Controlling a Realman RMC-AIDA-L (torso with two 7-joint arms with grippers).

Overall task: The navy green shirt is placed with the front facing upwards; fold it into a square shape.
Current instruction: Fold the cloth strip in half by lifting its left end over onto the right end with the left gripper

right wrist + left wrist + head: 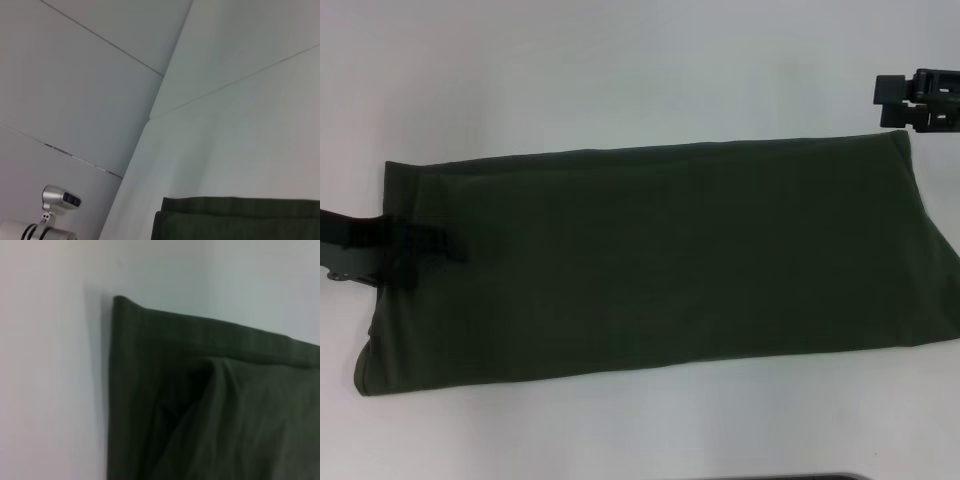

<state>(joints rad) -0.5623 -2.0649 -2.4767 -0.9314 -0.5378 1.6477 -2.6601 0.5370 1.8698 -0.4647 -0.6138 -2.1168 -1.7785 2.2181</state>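
The navy green shirt [660, 260] lies folded into a long band across the middle of the white worktop [620, 70], its long axis running from the left edge to the right edge. The left gripper [430, 250] rests over the band's left end; whether it pinches cloth cannot be told. The right gripper [905, 100] hovers off the shirt near its far right corner, fingers spread.

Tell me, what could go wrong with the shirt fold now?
1. The left end effector sits over the left end of the dark olive-green cotton shirt, already folded into a long strip on the white table. A shallow grip might lift only the top layer, opening the fold.
2. The right end effector hovers beyond the far right corner, not on the cloth, so that end could drag or skew when the left end is pulled.
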